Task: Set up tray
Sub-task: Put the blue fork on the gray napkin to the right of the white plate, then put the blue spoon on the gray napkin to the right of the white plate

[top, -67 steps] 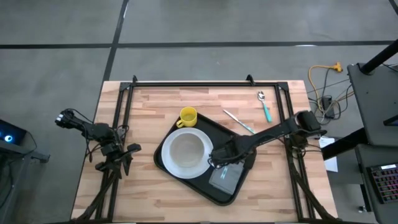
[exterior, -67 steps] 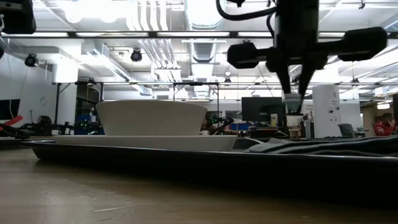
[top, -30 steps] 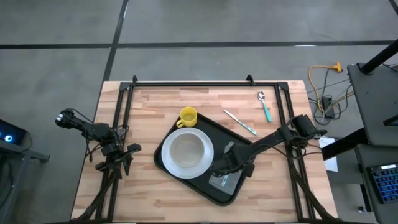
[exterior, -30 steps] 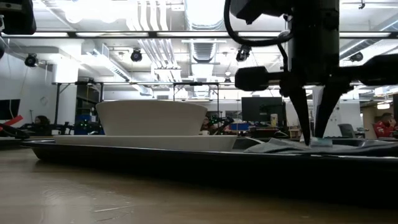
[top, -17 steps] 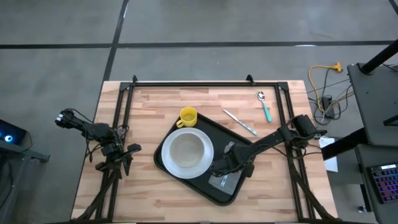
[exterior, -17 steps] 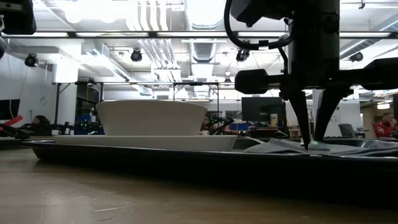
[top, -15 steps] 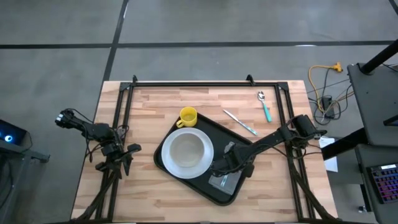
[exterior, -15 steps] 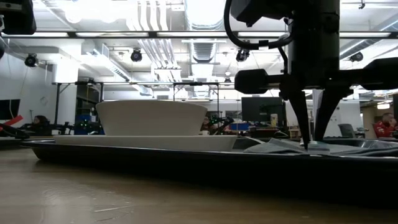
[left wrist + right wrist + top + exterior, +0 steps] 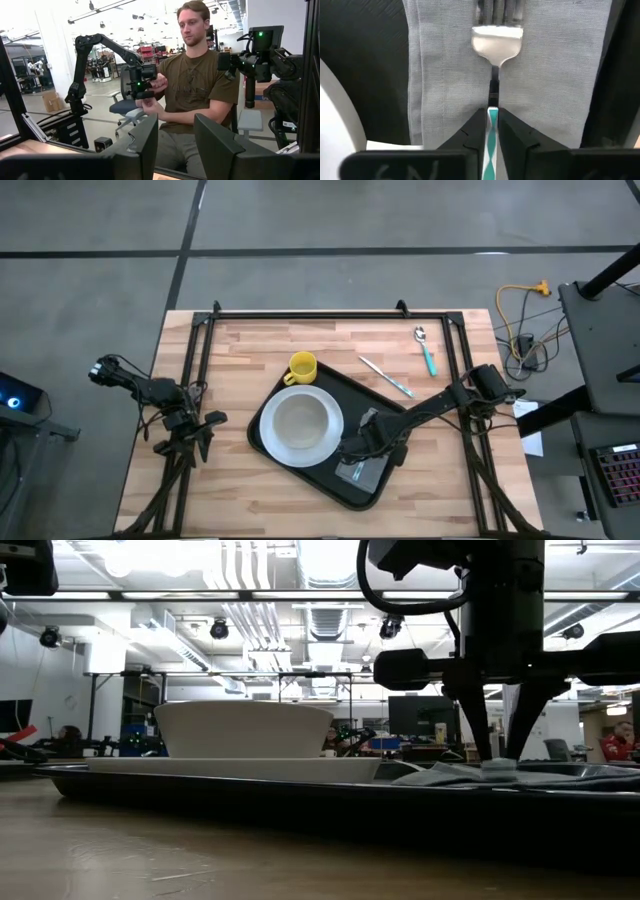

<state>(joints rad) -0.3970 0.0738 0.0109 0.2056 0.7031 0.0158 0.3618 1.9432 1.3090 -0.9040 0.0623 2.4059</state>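
I have the tray (image 9: 300,370) mid-bench; right gripper (image 9: 491,131) fingers pinch the fork (image 9: 496,42) handle over the napkin (image 9: 445,70). I should release level, then lift straight

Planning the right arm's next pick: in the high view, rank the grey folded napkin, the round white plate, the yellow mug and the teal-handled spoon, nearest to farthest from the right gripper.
1. Grey folded napkin: directly under the right gripper, on the black tray.
2. Round white plate: beside it, toward the left arm.
3. Yellow mug: beyond the plate, at the tray's far edge.
4. Teal-handled spoon: on the bare wood, far right corner.
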